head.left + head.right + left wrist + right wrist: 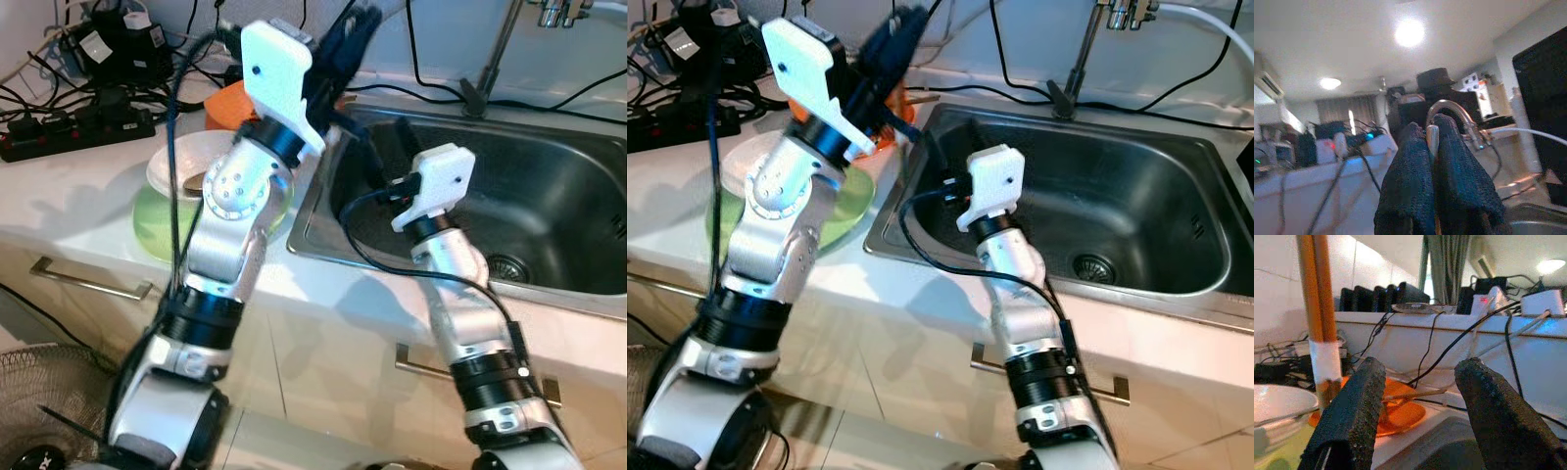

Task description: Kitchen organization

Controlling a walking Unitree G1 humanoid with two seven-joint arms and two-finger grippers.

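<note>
Above the counter point(88, 211), just left of the sink's point(549, 211) left rim, a pair of brown chopsticks point(1317, 293) is held upright, with a white band wrapped around the pair. The lower ends are hidden behind a finger of the right gripper in the right wrist view, so contact with the orange plate point(225, 103) below cannot be confirmed. The chopsticks are clamped by the left gripper point(348, 29), which is raised over the counter's back edge; its fingers point(1410, 166) are pressed together with only a thin pale strip visible between them. The right gripper point(384, 147) is positioned above the sink, close to the left wall, with its fingers point(1352, 416) spread apart and nothing between them, pointed toward the orange plate. In front of the orange plate, a white bowl point(181, 157) is stacked on a green plate point(152, 225). A faucet point(495, 54) is mounted behind the sink. A black power strip point(73, 132) with several plugged cables is placed at the counter's back left. A cabinet handle point(88, 282) is fitted below the counter edge.
</note>
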